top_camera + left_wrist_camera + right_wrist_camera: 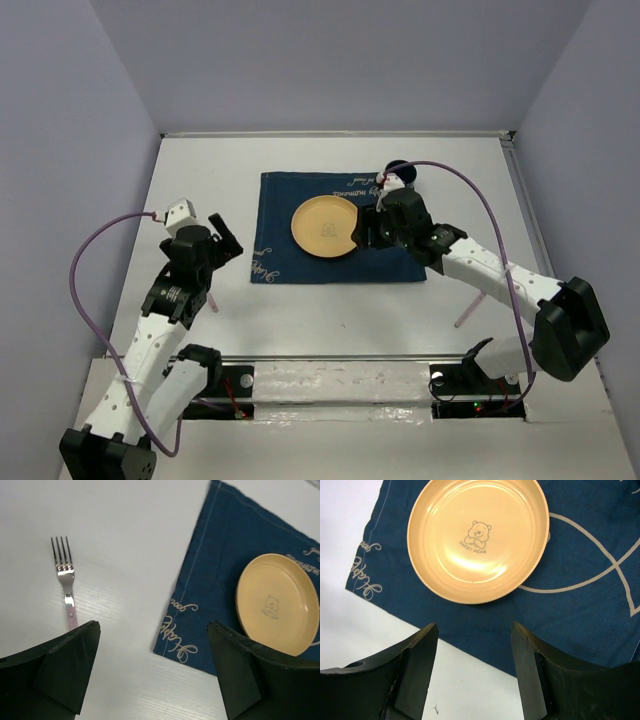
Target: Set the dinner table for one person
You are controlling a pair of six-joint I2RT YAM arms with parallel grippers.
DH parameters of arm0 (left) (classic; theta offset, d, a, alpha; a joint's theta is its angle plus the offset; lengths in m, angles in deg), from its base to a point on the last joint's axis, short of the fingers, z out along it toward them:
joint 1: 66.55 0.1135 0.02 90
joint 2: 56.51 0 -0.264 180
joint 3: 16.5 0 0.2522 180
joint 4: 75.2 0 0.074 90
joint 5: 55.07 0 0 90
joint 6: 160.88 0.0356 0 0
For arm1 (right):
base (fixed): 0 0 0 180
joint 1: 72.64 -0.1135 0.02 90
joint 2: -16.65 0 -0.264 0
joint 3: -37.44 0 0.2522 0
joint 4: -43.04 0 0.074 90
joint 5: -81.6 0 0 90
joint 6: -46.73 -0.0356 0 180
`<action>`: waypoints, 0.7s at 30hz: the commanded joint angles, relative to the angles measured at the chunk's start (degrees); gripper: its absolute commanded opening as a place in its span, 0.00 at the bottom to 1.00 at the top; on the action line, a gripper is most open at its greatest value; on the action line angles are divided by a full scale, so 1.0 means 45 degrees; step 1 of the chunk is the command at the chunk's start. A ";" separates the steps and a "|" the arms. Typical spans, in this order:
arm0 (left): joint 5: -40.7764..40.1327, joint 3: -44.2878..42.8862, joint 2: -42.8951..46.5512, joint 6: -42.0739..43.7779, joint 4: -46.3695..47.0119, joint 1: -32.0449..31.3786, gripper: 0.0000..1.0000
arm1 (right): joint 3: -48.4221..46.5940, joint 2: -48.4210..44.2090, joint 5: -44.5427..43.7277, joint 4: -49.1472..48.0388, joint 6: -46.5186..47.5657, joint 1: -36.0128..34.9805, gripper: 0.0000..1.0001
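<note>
The white dinner table (330, 320) carries a dark blue placemat (300, 262) with a yellow plate (323, 227) on it. My right gripper (364, 228) hovers open and empty at the plate's right edge. In the right wrist view it (474, 642) stands over the placemat's (580, 605) near edge, with the bear-printed plate (477, 537) just beyond. My left gripper (230, 240) is open and empty over bare table left of the placemat. In the left wrist view it (154, 647) sits between a pink-handled fork (65, 580) and the placemat (215, 580) with the plate (277, 602).
A dark blue cup (400, 172) stands at the placemat's far right corner, partly hidden behind the right wrist. A pink-handled utensil (467, 311) lies on the table near the right arm. The fork's handle (212, 300) shows beside the left arm. Lavender walls surround the table.
</note>
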 commanded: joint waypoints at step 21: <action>0.2193 -0.0018 -0.7976 0.0350 0.0883 0.4881 0.50 | 0.1380 -0.1856 0.0229 -0.2030 -0.0060 -0.0119 0.65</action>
